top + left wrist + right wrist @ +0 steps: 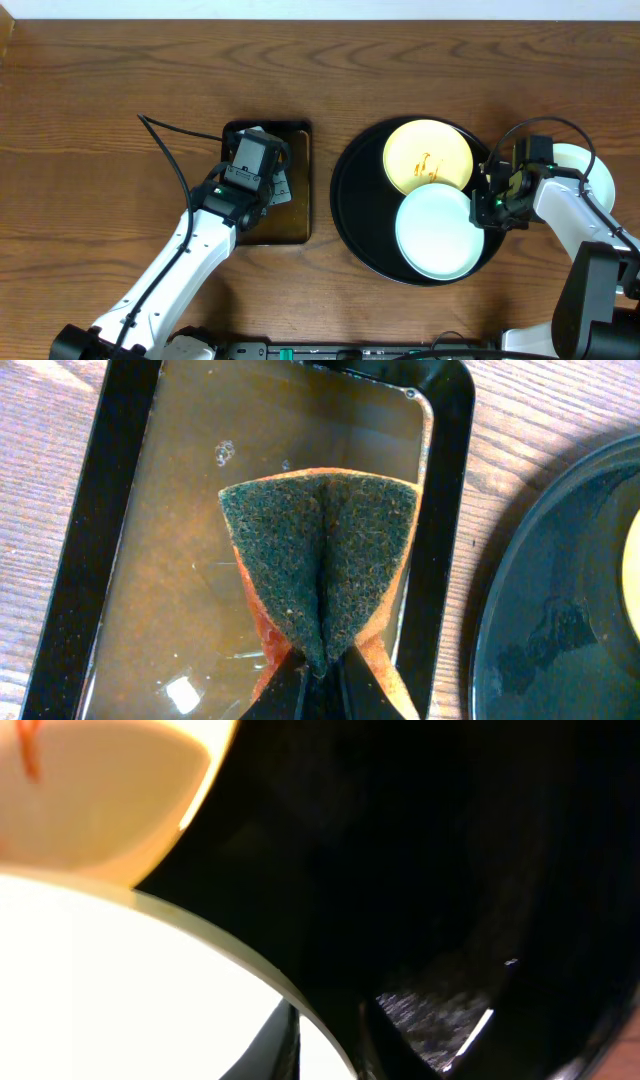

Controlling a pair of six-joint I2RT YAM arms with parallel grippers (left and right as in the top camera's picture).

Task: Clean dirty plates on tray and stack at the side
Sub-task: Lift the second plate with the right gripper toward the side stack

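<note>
Overhead, the mint plate [432, 232] lies in the tray [352, 205], overlapping the yellow plate [415, 150]. Its right rim meets the right end effector [488, 205], the nearer arm, which seems to straddle that rim, though I cannot tell if it is clamped. Left end effector [322, 672], well apart, pinches a sponge [320, 560] over the small tray [70, 560]

No text, label, brand, number or sign is being shown legibly in any view. On the yellow plate [428, 157], at twelve o'clock in the tray [358, 205], only orange smears are being seen, not letters.
</note>
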